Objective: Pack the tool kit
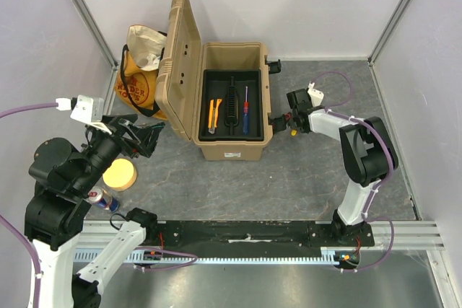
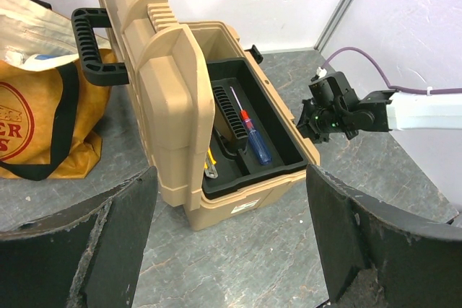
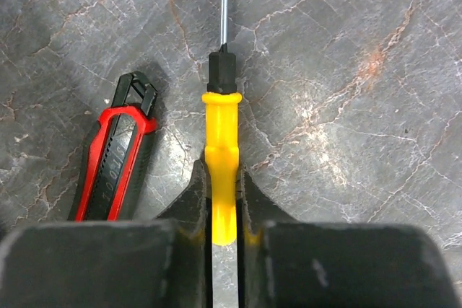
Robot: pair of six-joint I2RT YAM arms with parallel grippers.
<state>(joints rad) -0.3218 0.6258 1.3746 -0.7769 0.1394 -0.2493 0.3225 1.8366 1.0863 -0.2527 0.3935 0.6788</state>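
Observation:
The tan tool kit stands mid-table with its lid swung open to the left. Its black inner tray holds a yellow-handled tool and a red-and-blue screwdriver. My right gripper is low at the table just right of the box, shut on the yellow handle of a screwdriver lying on the table. A red-and-black utility knife lies just left of it. My left gripper hovers open left of and in front of the box, with nothing between its fingers.
An orange-yellow cloth bag leans behind the open lid. A round tan disc and a drink can sit near the left arm's base. Walls close in the back and both sides.

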